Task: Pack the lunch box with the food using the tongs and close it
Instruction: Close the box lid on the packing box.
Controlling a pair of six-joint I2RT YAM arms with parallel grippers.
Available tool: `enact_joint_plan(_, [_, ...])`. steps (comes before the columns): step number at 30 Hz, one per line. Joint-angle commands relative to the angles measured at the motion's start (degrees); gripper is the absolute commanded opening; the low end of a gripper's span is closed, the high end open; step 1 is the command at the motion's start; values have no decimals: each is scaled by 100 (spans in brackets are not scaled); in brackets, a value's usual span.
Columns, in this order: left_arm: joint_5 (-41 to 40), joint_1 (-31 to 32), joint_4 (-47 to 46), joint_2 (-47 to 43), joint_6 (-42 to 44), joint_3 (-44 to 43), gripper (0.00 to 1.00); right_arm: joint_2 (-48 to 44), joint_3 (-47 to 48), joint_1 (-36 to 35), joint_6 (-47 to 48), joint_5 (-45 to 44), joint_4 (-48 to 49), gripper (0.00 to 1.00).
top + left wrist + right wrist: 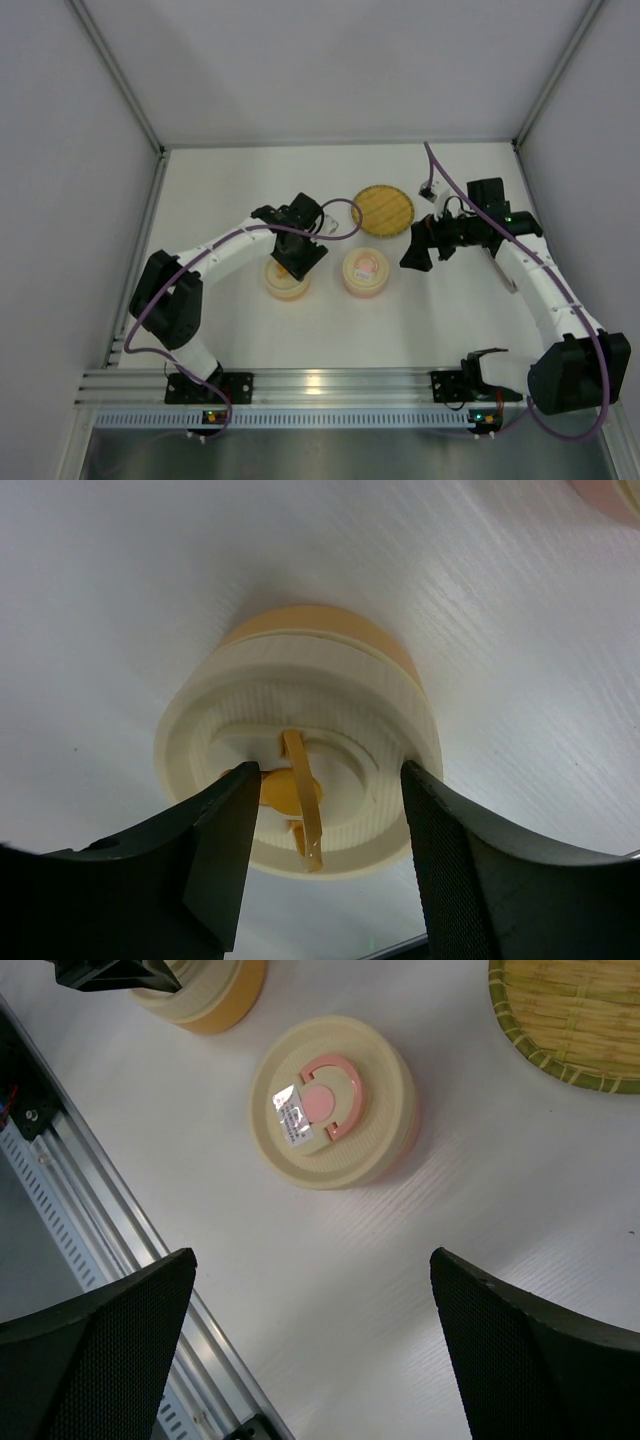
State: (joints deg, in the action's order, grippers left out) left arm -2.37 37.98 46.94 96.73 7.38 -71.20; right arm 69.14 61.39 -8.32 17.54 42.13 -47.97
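A round cream lunch box with an orange base (285, 287) (310, 670) (205, 1000) sits under my left gripper (298, 255) (325, 780). Its lid is on, and a thin orange handle strap (303, 795) stands up from the lid's recess. The jaws stand apart on either side of that strap; the left finger (225, 840) is at the orange tab and the right finger (445, 850) is clear of it. A second round box with a pink lid mark (365, 270) (335, 1100) sits to its right. My right gripper (415, 250) (312, 1255) hangs wide open over bare table. No food shows; a long silver tool, likely the tongs, lies partly hidden under my right arm.
A woven plate (383, 208) (570, 1020) lies behind the two boxes, with nothing on it that I can see. The aluminium rail (320, 385) (90, 1210) runs along the near edge. A small white camera with a cable (428, 190) sits on my left gripper.
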Motion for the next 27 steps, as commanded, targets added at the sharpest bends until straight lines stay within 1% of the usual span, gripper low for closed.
enact_joint_plan(1, [-185,70,-483,777,-78,519,64,3,23,102,135,120,252,99])
enact_joint_plan(6, [-176,70,-554,891,-79,721,64,11,40,102,136,129,244,99])
enact_joint_plan(18, [17,35,-572,1147,-105,731,64,-41,102,111,109,129,200,99])
enact_joint_plan(23, [149,-123,-344,848,-96,432,66,-103,102,102,101,120,138,100])
enact_joint_plan(27, [123,-150,-89,305,9,64,67,-103,189,102,83,155,112,99])
